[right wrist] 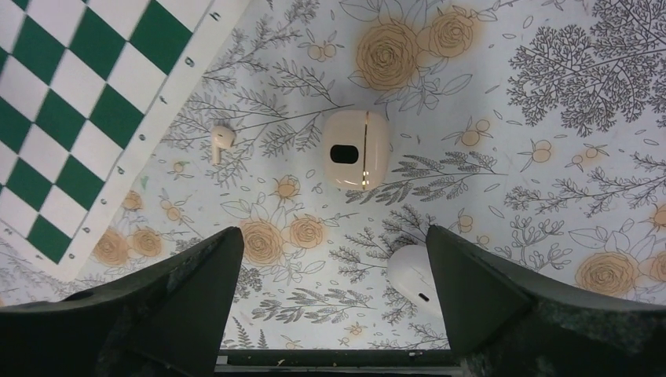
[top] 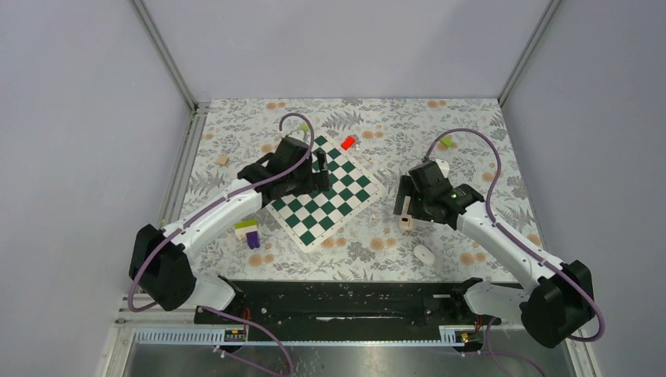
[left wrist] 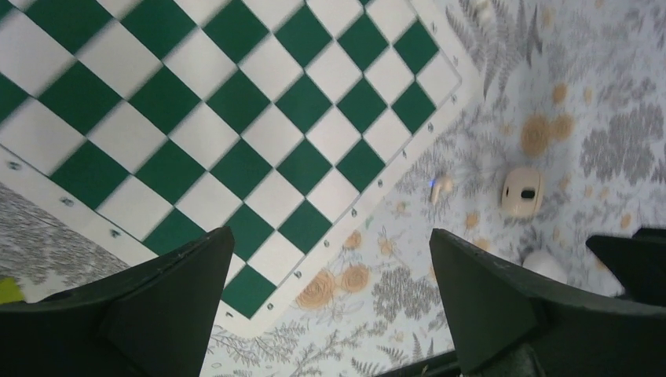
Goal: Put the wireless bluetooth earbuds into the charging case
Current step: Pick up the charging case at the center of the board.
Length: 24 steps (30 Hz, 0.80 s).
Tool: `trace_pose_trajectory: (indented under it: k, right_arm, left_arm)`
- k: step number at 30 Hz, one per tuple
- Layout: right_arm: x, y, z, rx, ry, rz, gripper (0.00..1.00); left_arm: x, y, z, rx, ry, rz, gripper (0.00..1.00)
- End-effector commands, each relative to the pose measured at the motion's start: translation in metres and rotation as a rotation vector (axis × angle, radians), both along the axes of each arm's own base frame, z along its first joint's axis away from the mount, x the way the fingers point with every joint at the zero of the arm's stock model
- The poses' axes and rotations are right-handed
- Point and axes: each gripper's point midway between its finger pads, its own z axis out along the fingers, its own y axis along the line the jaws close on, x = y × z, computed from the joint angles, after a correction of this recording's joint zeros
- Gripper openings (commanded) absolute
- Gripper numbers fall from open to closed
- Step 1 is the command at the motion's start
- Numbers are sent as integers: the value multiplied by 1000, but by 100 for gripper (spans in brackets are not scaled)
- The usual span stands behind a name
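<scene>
The pale beige charging case (right wrist: 355, 149) lies on the floral cloth, its dark hollow facing up; it also shows in the left wrist view (left wrist: 522, 191) and just below the right gripper's fingers (top: 405, 222). One small white earbud (right wrist: 221, 140) with a short stem lies left of the case, near the board's edge (left wrist: 440, 188). A larger white oval piece (right wrist: 412, 279) rests nearer the arms (top: 424, 254). My right gripper (right wrist: 330, 236) hovers open above the cloth, short of the case. My left gripper (left wrist: 330, 232) hangs open over the chessboard's middle. Neither holds anything.
The green and white chessboard (top: 326, 196) lies mid-table. A red block (top: 348, 142) and a green piece (top: 446, 142) sit at the back. A tan block (top: 223, 159) is far left. A purple, yellow and white stack (top: 250, 233) stands by the left arm.
</scene>
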Motion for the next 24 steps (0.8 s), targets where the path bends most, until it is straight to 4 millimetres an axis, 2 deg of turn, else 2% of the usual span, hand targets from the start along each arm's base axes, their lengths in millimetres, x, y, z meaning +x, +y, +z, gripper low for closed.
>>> trace_pose_trajectory:
  k: [1,4,6,12,15,24]
  right_arm:
    - [1,-8,-11,-50,46,-12,92]
    - [-1,-11,-24,-74,95,-34,83]
    - [-2,-8,-31,-64,129,-33,80]
    - [4,-1,-57,-53,216,-37,78]
    - [7,1,-69,-16,249,-53,74]
    - [19,7,-90,-35,286,-41,71]
  left_arm:
    - [-31,-28,-34,-103,123,-142,99]
    - [-47,-32,-53,-101,165,-159,99]
    - [-52,-35,-56,-102,177,-165,99]
    - [-51,-48,-43,-128,148,-172,99]
    - [-48,-50,-36,-131,128,-177,99]
    - [-42,-54,-27,-146,98,-181,99]
